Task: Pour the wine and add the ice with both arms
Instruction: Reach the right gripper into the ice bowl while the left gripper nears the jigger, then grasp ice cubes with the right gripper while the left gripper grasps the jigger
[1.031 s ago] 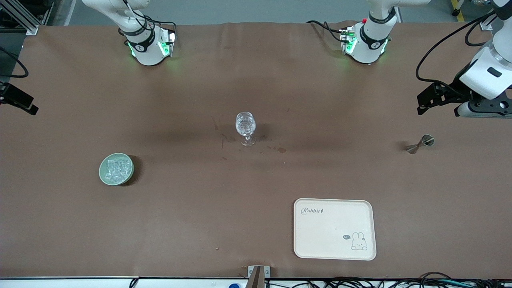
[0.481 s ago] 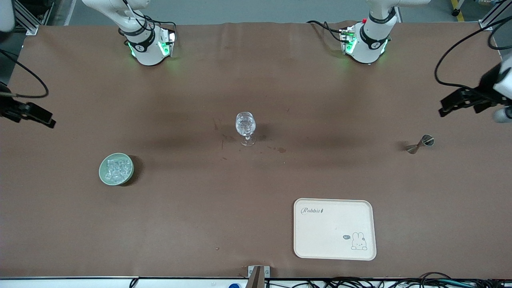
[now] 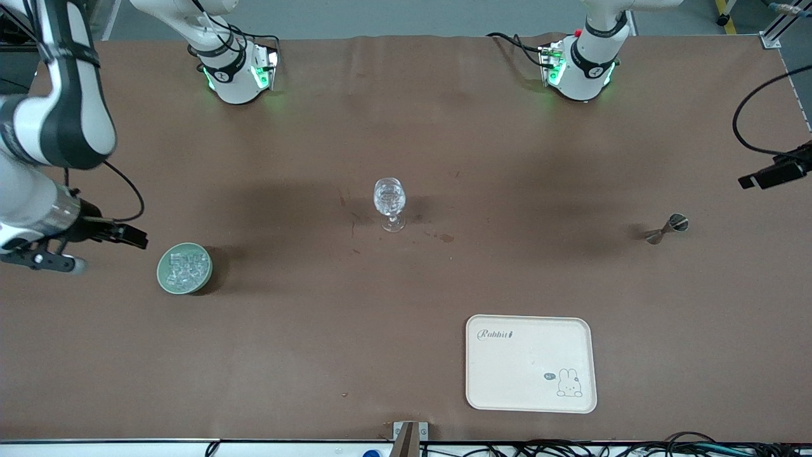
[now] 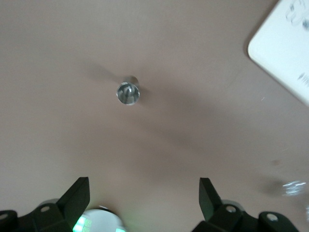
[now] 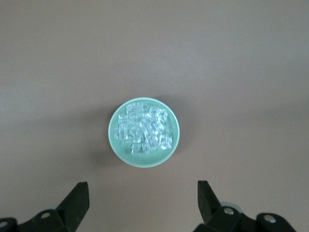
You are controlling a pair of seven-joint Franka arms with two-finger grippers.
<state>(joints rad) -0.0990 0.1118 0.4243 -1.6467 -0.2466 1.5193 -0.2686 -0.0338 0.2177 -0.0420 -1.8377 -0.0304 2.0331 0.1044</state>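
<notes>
Nothing poured yet: right gripper (image 5: 140,203), fingers spread, is hovering beside the ice (image 3: 184,268), left gripper (image 4: 145,203) gaping over the jigger (image 3: 666,228).

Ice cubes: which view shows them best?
Right wrist view. It looks straight down on the ice heaped in the green bowl, so single cubes can be made out. The front view shows the ice only as a small glassy patch. The left wrist view does not show it.

Bare desk (image 5: 241,58) surrounds the green bowl (image 5: 144,131) of ice (image 5: 143,130) below the right claw (image 5: 140,205), its fingers spread. Below the open left claw (image 4: 142,205), only the metal jigger (image 4: 128,93) interrupts bare desk, the tray (image 4: 285,48) well aside.
</notes>
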